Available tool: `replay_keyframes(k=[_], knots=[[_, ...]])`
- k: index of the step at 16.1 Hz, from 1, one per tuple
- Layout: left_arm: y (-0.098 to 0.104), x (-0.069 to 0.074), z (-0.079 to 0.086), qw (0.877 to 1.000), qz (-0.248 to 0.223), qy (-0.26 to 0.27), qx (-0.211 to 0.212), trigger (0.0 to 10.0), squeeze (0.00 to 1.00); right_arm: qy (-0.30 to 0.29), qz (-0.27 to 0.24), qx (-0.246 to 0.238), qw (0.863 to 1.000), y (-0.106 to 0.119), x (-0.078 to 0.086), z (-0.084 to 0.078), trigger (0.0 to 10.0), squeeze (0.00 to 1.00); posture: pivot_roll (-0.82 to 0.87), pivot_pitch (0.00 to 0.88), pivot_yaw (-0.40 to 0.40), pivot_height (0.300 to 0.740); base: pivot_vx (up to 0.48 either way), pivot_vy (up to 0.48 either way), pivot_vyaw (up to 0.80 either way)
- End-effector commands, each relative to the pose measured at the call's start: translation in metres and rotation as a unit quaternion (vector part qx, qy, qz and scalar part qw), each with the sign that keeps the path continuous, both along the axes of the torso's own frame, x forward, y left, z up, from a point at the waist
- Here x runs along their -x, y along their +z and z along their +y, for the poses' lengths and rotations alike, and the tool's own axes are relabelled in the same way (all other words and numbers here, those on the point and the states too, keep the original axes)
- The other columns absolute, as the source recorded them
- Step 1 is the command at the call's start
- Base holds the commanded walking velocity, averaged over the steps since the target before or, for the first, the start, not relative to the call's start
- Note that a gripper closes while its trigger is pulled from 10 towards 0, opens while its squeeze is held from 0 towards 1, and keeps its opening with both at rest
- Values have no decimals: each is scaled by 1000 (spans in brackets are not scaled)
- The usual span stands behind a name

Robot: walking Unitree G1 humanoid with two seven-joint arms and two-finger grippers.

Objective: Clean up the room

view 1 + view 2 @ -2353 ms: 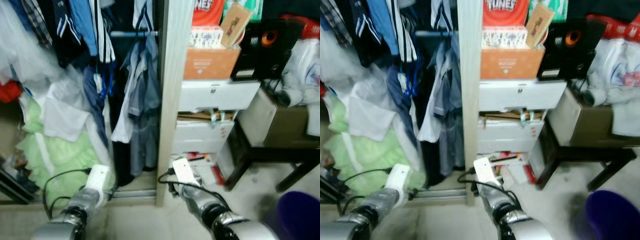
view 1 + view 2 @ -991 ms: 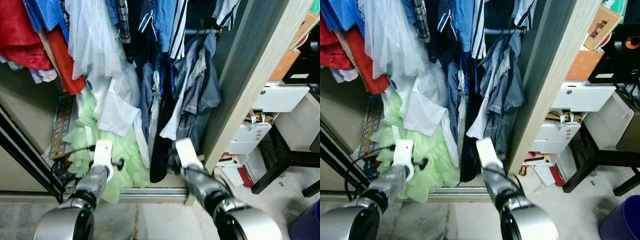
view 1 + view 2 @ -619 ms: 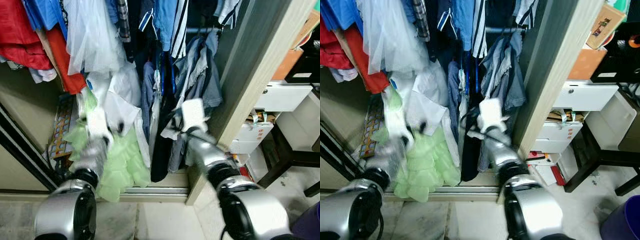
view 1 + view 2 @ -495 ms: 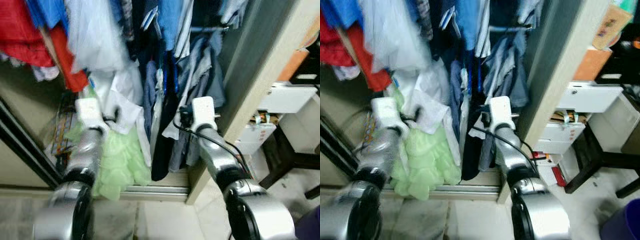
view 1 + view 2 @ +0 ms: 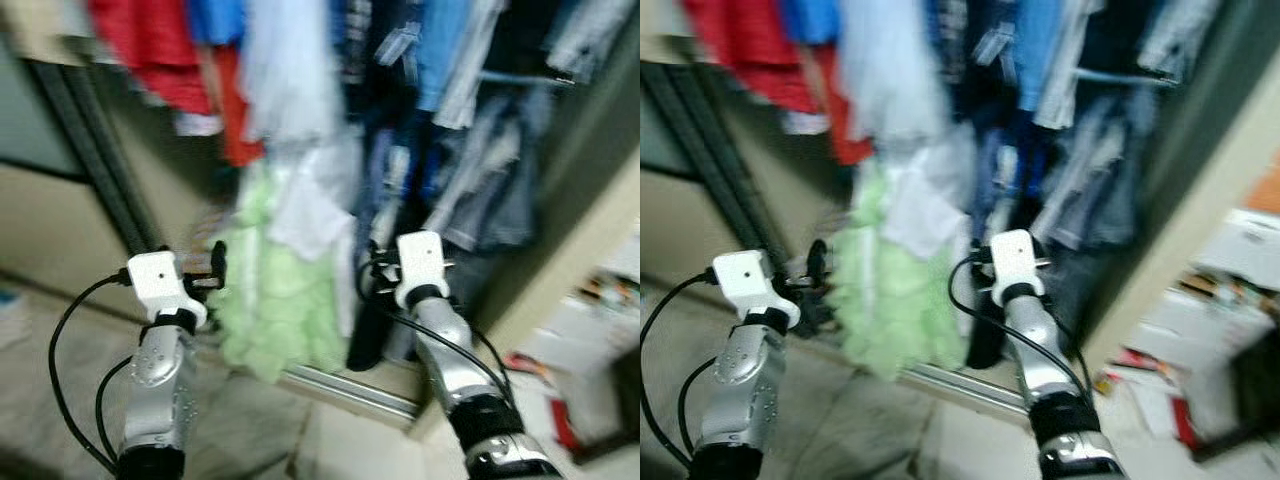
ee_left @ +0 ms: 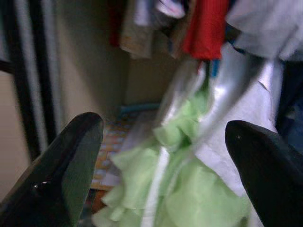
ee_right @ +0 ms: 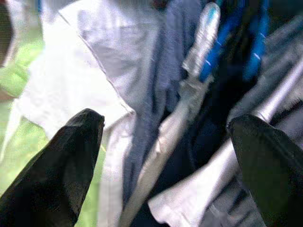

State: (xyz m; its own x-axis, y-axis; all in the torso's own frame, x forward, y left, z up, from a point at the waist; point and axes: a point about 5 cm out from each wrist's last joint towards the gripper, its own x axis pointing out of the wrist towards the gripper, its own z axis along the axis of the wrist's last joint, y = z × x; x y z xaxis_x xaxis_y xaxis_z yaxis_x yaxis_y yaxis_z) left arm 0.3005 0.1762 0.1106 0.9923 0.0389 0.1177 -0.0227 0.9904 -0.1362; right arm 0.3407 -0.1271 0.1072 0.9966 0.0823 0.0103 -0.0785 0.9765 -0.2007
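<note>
— What is seen ahead?

— An open wardrobe packed with hanging clothes is faced, though the head views are blurred. A pale green ruffled garment (image 5: 275, 300) is hung low in the middle, with a white shirt (image 5: 310, 205) draped against its upper part. Red garments (image 5: 165, 45) are seen at the upper left, light blue shirts (image 5: 440, 50) at the top, and grey-blue denim pieces (image 5: 495, 190) to the right. A dark sliding-door frame (image 5: 100, 160) is slanted along the left side.

— Where are the grippers?

— Both silver arms are raised in front of the wardrobe. The left gripper (image 6: 161, 137) is held near the green garment, by the door frame; its jaws are spread wide apart, with nothing between them. The right gripper (image 7: 163, 132) is pointed at the white shirt and the dark blue clothing (image 7: 222, 118) beside it; its jaws are likewise parted, and no cloth is gripped.
</note>
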Motion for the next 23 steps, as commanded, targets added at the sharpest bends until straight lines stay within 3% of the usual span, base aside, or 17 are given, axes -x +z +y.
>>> replay_keyframes(k=[1,7,11,15,17,23], knots=[[6,-2,-7,1000,-5,-10,-5,10000,0,-10,-7,7,1000,6,0,-5,10000,0,-49,0,3,740,0,0,800],[12,2,-18,1000,2,-24,-3,10000,0,-28,-6,0,1000,6,16,-13,10000,0,-63,0,4,740,0,0,718],[13,4,-20,1000,7,-24,-13,10000,0,-41,0,-11,999,7,20,-14,10000,0,-61,0,5,740,0,0,0],[13,5,-22,999,14,-35,4,10000,0,-66,-3,3,998,11,19,-17,10000,0,-66,0,6,740,0,0,0],[12,5,-23,999,17,-29,20,10000,0,-64,5,-1,998,9,20,-17,10000,0,-67,0,7,740,0,0,0],[16,7,-27,998,4,-63,17,10000,0,-51,0,-7,999,12,21,-12,10000,0,-73,0,10,740,47,0,0]])
